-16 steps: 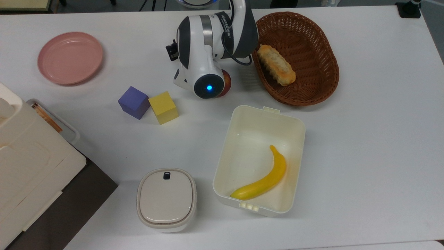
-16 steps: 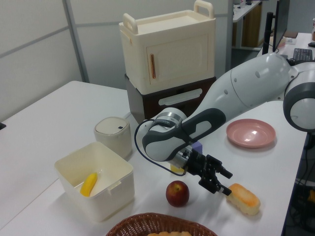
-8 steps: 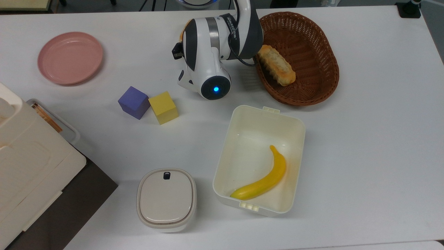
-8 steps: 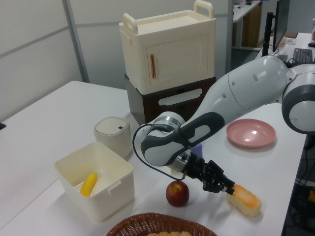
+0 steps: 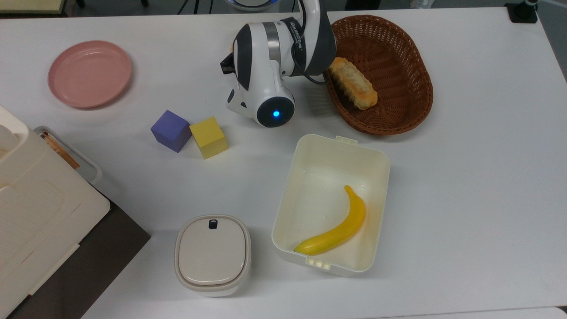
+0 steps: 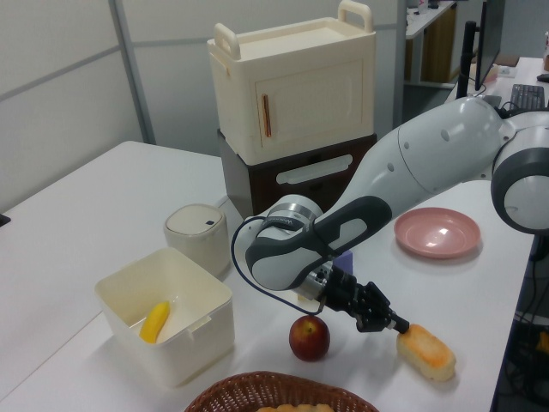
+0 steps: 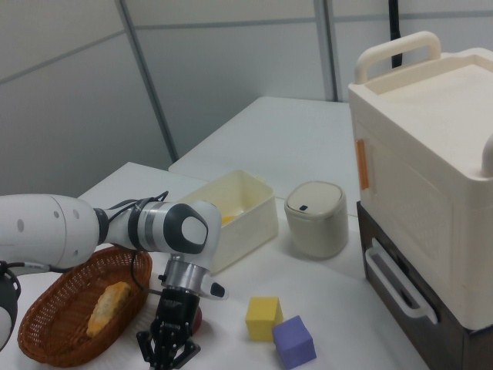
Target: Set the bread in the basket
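The bread (image 6: 428,353), a short bun with an orange-golden top, lies on the white table at the left view's lower right. My gripper (image 6: 397,327) reaches down to its near end and is shut with nothing between its fingers. In the right view the gripper (image 7: 166,356) hangs low at the bottom edge, right of the basket (image 7: 46,324). The basket (image 5: 421,66) is dark woven wicker and stands just to the top view's right of my arm; my wrist covers the bun there.
A longer pale bread (image 5: 353,83) lies in the basket. A red apple (image 6: 310,337) sits beside my gripper. A cream tub (image 5: 381,168) holds a banana (image 5: 336,230). Purple cube (image 5: 170,130), yellow cube (image 5: 208,137), pink plate (image 5: 89,73), lidded canister (image 5: 212,254) and cabinet (image 6: 296,90) stand around.
My gripper came down from open above the table to the bun's end and closed with nothing between its fingers. The wrist swung toward the top view's right, now covering the apple there.
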